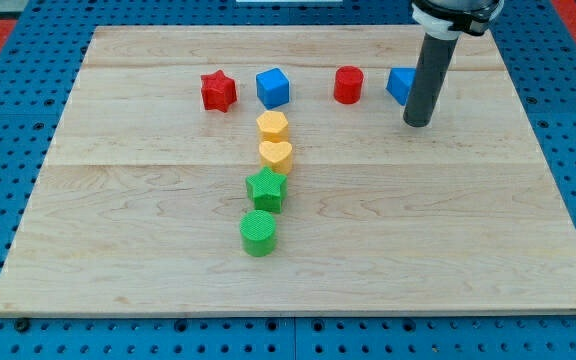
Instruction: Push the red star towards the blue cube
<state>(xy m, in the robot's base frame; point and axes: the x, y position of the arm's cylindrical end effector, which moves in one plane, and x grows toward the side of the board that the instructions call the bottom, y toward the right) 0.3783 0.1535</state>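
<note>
Here we see a pale wooden board [468, 230] on a blue pegboard. The ridged red star [218, 90] sits just left of the blue cube [273, 87], a small gap between them. My tip [418, 123] rests at the view's upper right; the rod hides part of another blue block [400, 84], shape unclear. We carry no jaws, only the smooth dark rod.
</note>
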